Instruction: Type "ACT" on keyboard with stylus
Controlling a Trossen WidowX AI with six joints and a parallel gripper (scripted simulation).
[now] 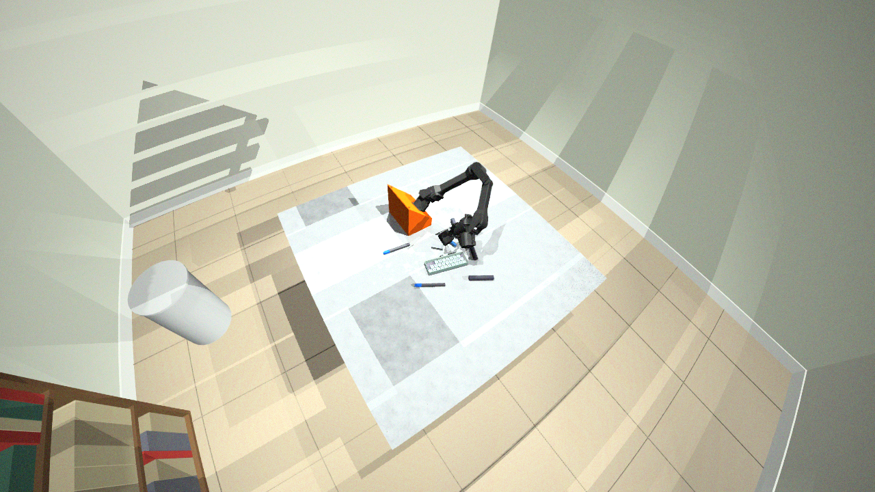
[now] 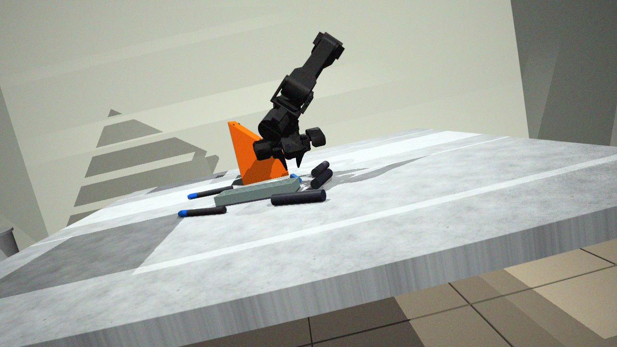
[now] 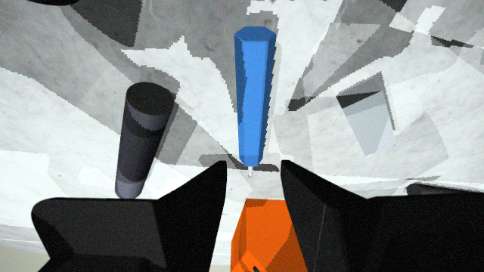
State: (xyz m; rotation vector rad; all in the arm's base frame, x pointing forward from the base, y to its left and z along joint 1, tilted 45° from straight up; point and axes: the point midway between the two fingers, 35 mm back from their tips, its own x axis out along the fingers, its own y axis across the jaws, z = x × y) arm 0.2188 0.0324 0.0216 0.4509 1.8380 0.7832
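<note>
The stylus [image 1: 453,243] [image 2: 296,176] [image 3: 255,94], a blue six-sided rod with a thin white tip, lies on the desk behind the keyboard. My gripper [image 2: 291,168] [image 3: 253,168] is partly open and empty, above the desk. In the wrist view the stylus tip end shows in line with the gap between the fingertips, and its body reaches beyond them; nothing is gripped. The pale green keyboard [image 1: 446,263] [image 2: 259,192] with white keys lies flat and is out of the wrist view.
A dark cylinder [image 3: 141,140] lies left of the stylus in the wrist view. Another dark cylinder [image 1: 480,277] [image 2: 298,197] lies near the keyboard. Two blue-ended dark pens, one in front [image 1: 431,284] [image 2: 202,211], lie around it. An orange stand [image 1: 407,210] [image 2: 254,164] [image 3: 268,227] is behind.
</note>
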